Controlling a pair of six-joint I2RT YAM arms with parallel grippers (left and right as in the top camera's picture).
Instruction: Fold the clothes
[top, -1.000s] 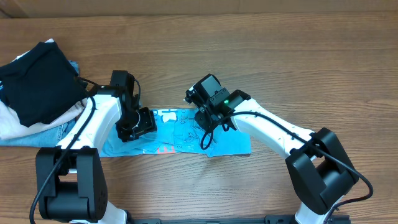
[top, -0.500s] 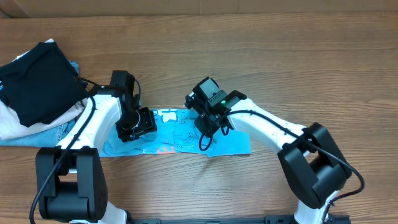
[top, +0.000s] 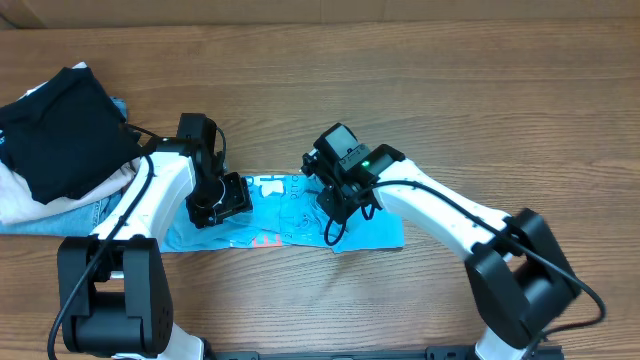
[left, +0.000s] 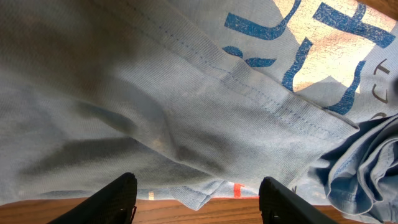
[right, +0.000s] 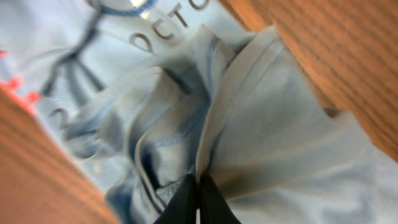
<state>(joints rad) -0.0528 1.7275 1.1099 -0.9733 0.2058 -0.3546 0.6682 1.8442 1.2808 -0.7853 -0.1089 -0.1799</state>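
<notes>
The light sky-blue T-shirt (top: 290, 225) lies as a rumpled strip in the middle of the table, with white and pink print showing. My left gripper (top: 222, 200) hovers over the shirt's left part. In the left wrist view its fingers (left: 199, 199) are open and empty, just above the shirt's (left: 186, 112) hem edge. My right gripper (top: 338, 200) is over the shirt's middle. In the right wrist view its fingers (right: 199, 194) are shut on a raised fold of the shirt (right: 267, 124).
A black folded garment (top: 60, 130) sits on a pile at the far left, over folded blue denim jeans (top: 90, 215) and a cream cloth (top: 20, 200). Bare wooden table (top: 450, 90) lies behind and to the right.
My right gripper has shifted slightly, first left and then back right, and has just shut on the shirt fold. The left arm has not moved.
</notes>
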